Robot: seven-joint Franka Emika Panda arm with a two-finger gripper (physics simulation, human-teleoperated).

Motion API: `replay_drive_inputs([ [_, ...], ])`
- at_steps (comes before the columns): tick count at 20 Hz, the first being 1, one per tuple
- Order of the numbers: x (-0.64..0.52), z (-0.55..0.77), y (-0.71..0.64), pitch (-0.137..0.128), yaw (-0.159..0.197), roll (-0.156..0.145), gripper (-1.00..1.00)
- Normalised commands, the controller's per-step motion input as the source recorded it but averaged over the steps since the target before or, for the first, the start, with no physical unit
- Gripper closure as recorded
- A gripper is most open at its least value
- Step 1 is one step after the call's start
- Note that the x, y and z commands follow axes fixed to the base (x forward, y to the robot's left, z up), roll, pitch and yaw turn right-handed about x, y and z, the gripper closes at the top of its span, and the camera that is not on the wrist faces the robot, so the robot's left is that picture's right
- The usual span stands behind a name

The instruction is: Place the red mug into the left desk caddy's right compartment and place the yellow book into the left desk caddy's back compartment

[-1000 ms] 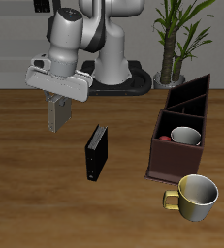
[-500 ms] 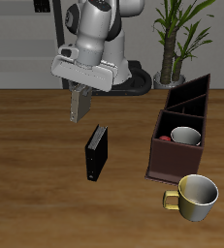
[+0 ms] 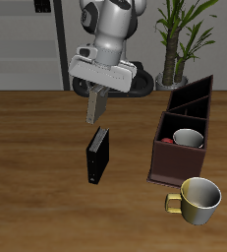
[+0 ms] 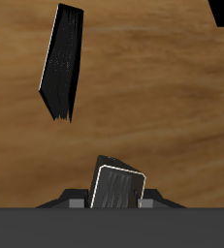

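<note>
The gripper (image 3: 97, 108), jaws pinching the thin grey-tan yellow book (image 3: 97, 104), swings across from the far side and now hangs above the upright black book with a black spine (image 3: 97, 156), closing on the long maroon-brown left desk caddy (image 3: 162, 148), where the red speckled mug (image 3: 187, 139) already sits in the squarish right compartment.

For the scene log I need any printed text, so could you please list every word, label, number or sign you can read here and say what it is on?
None: no readable text in either view.
Black book: plain cover and black spine.
Yellow book, held in the tool: blank.
Yellow-gold mug: unmarked.
Red mug in the left desk caddy: only a speckled pattern, no lettering.
</note>
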Motion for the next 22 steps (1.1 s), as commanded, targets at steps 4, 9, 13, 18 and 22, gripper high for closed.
replay_drive_inputs([
  [4,0.1,0.15,0.67,0.022,0.016,0.049,1.0],
  [9,0.01,0.11,0.61,0.013,0.03,0.025,1.0],
  [13,0.03,0.13,0.48,0.017,-0.02,0.016,1.0],
  [18,0.03,0.04,0.33,0.03,0.0,0.017,1.0],
  [22,0.03,0.06,0.38,0.015,-0.007,0.061,1.0],
])
